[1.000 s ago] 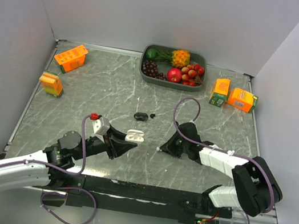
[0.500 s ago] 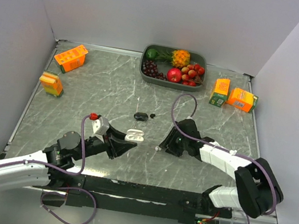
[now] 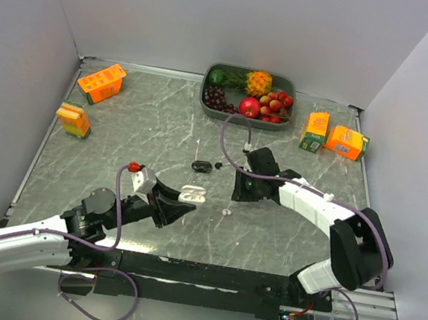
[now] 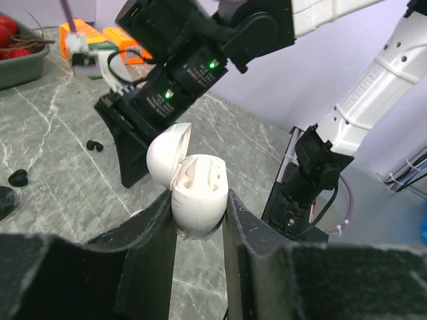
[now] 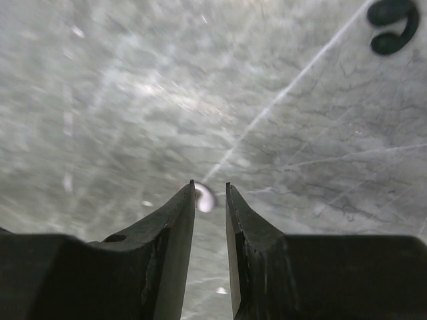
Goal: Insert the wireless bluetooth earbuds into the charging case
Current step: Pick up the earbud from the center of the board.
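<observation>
White charging case [image 4: 199,183] clamped in left tool [image 4: 198,203]; right tool [image 5: 210,185] parted, empty, open marble [image 5: 100,100] around.

Robot lab cell; plain white walls [image 3: 223,12]; marble-look table [image 3: 145,127] w/ mounting rail [image 3: 202,275].

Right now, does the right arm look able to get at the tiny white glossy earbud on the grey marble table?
Probably yes. The tiny white glossy earbud lies alone on the grey marble table, right by the tips of the right arm's jaws, which stand slightly apart and empty; nothing stands between.
</observation>
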{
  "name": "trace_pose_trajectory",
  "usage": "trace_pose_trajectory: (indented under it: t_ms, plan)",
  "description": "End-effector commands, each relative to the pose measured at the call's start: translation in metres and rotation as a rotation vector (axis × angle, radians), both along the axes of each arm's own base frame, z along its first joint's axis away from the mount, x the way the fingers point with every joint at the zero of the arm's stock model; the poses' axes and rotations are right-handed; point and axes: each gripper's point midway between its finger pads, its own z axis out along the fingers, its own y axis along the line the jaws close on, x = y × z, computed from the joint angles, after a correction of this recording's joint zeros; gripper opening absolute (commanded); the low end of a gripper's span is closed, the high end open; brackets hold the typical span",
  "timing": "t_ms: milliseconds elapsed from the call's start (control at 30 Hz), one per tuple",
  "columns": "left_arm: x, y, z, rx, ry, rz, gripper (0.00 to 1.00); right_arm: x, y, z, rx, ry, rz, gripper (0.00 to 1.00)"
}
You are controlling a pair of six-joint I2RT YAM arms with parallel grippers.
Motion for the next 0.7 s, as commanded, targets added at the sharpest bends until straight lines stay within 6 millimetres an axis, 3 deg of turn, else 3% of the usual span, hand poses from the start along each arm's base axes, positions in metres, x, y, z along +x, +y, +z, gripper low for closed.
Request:
trace_pose_trajectory:
  t_ms: [0,333,667]
  plan:
    - [-0.002,0.001,0.013,-0.02,-0.039,-0.001,0.01,-0.004,-0.003,-0.013,-0.069,0.019,0.111,0.34]
    - [-0.001,-0.002,0.01,-0.018,-0.036,-0.003,0.01,-0.02,0.009,-0.024,-0.044,0.054,0.162,0.44]
    - [-0.001,-0.001,0.008,-0.016,-0.025,0.0,0.01,-0.028,0.016,-0.038,-0.056,0.086,0.181,0.41]
